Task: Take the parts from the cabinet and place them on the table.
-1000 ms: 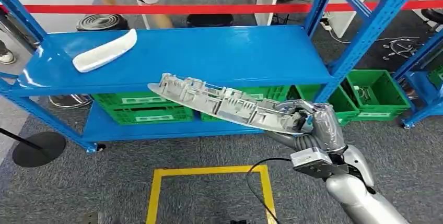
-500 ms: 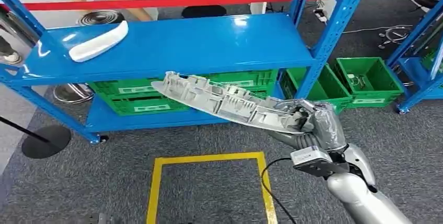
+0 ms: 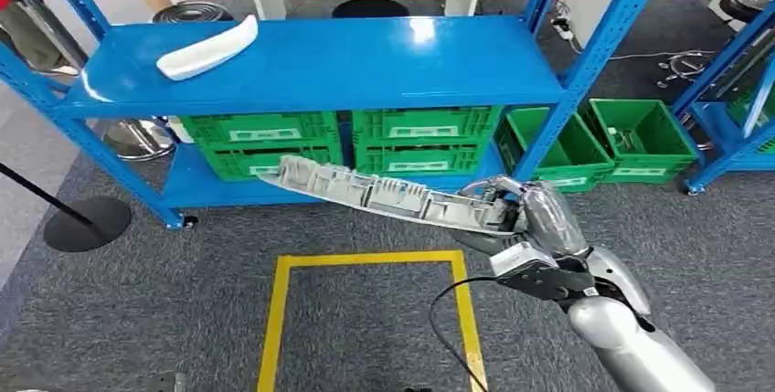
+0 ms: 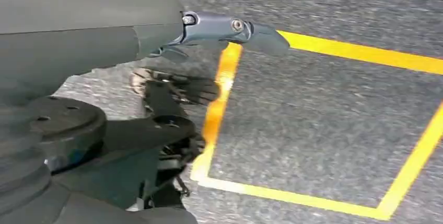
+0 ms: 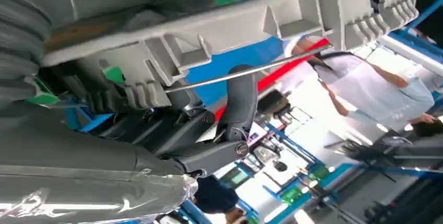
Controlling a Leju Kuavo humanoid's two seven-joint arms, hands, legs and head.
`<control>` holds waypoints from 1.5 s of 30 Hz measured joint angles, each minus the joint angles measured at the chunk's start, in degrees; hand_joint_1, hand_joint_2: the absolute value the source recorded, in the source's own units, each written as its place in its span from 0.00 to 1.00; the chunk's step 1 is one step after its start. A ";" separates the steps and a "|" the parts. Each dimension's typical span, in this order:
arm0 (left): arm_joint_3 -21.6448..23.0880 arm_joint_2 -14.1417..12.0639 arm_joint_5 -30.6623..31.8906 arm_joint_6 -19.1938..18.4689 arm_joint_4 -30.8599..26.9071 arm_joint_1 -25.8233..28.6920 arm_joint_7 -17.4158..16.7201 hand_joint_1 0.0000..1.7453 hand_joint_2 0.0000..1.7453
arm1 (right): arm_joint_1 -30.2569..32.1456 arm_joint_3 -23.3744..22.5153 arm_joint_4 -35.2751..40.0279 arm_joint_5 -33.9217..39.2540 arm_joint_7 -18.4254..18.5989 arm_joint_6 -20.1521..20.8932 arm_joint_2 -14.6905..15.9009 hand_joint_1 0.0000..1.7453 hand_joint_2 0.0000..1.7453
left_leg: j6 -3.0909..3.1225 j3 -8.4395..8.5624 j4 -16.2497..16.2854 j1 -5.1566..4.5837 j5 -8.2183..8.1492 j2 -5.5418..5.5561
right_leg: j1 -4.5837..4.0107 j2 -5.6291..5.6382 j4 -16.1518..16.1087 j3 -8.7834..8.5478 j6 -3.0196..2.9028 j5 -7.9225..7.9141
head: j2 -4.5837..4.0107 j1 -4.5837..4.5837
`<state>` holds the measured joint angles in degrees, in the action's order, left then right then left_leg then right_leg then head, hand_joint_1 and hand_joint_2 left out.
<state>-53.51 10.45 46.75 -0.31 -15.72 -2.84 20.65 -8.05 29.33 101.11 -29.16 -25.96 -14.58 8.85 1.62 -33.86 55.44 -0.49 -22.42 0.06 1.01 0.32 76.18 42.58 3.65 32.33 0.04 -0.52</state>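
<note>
The right hand (image 3: 535, 214) grips one end of a long grey ribbed plastic part (image 3: 384, 196), holding it in the air in front of the blue shelving rack (image 3: 366, 63), above the carpet near the yellow floor square (image 3: 366, 319). A second white curved part (image 3: 208, 47) lies on the rack's upper shelf. The left hand (image 4: 209, 31) hangs over the floor; its fingers seem loosely spread, holding nothing.
</note>
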 joint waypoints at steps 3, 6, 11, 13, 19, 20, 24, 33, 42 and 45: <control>0.00 0.13 0.02 0.07 0.00 -0.12 0.20 0.00 1.00 | 0.08 -0.18 -0.75 0.15 -0.11 0.04 0.02 1.00 1.00 | -0.21 -2.40 0.08 -0.23 1.94 0.01 | -0.14 -0.01 -6.74 -6.89 -0.49 -5.52 | -0.02 0.00; 0.00 0.48 0.00 0.24 0.00 -0.39 0.28 0.00 1.00 | 0.02 -0.74 -1.05 0.48 -0.40 0.09 0.02 1.00 1.00 | -1.04 -3.75 0.22 -0.40 3.67 0.05 | -0.57 0.07 -19.41 -15.08 -0.97 -3.05 | 0.00 0.11; 0.02 0.79 -0.07 0.92 0.00 -0.42 0.35 0.00 1.00 | -0.03 -1.40 -1.77 0.79 -0.55 0.50 0.04 1.00 1.00 | -2.84 -5.10 0.10 -0.22 3.53 0.16 | -0.32 -0.01 -19.15 -11.95 -2.68 -6.13 | 0.00 -0.35; 0.02 0.83 -0.26 1.03 0.00 -0.47 0.35 0.00 1.00 | 0.02 -1.44 -2.01 0.83 -0.77 0.85 0.04 1.00 1.00 | -3.49 -6.63 6.81 0.09 -4.49 0.12 | -0.23 0.04 -19.12 -10.12 -3.07 -7.63 | 0.00 0.08; 0.02 0.81 -0.98 1.97 0.00 -0.81 -0.37 0.00 1.00 | -0.01 -1.46 -3.65 0.64 -1.27 2.16 -0.06 1.00 1.00 | -3.89 -1.44 11.57 0.53 -3.06 0.11 | -0.08 -0.15 -18.96 -4.80 -2.46 -11.66 | 0.00 0.04; 0.00 0.83 -1.01 1.97 0.00 -0.86 -0.39 0.00 1.00 | 0.00 -1.46 -3.83 0.59 -1.27 2.19 -0.09 1.00 1.00 | -3.89 2.53 6.43 0.63 -3.52 0.15 | -0.07 -0.11 -18.88 -4.26 -2.11 -12.31 | 0.00 0.09; 0.02 0.81 -1.16 1.64 0.00 -0.67 -0.72 0.00 1.00 | -0.10 -1.40 -4.37 0.52 -1.20 2.25 -0.11 1.00 1.00 | -2.26 5.18 -0.60 0.05 -5.28 0.51 | -0.08 -0.40 -20.00 -2.97 -0.92 -15.40 | 0.00 0.05; -0.20 0.72 -1.22 1.44 0.00 -0.51 -0.90 0.00 1.00 | 0.24 -1.29 -5.20 0.55 -1.10 2.32 -0.20 1.00 1.00 | -0.29 0.12 -0.27 -0.28 -0.49 0.14 | -0.31 -0.15 -2.79 -1.77 -0.47 -5.34 | 0.00 -0.31; -0.26 0.37 -1.14 1.11 -0.02 -0.50 -0.85 0.00 1.00 | -0.33 -1.31 -5.05 0.33 -0.66 2.27 -0.57 1.00 1.00 | -2.92 -3.47 1.59 -0.36 -0.30 0.26 | -0.43 -0.06 -19.06 -10.87 -3.13 -6.45 | 0.00 -0.14; -0.28 0.33 -1.12 1.40 -0.02 -0.59 -1.09 0.00 1.00 | -0.27 -1.36 -5.03 0.28 -0.55 2.32 -0.77 1.00 1.00 | -3.82 -7.77 14.61 0.10 -9.09 0.24 | -0.39 -0.04 -19.01 -8.93 -3.37 -7.99 | 0.00 0.06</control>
<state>-53.79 10.78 45.64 1.09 -15.74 -3.43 19.56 -8.32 27.98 96.08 -28.87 -26.51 -12.26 8.09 -2.20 -41.64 70.05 -0.38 -31.51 0.31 0.62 0.28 57.17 33.65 0.28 24.34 0.04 -0.46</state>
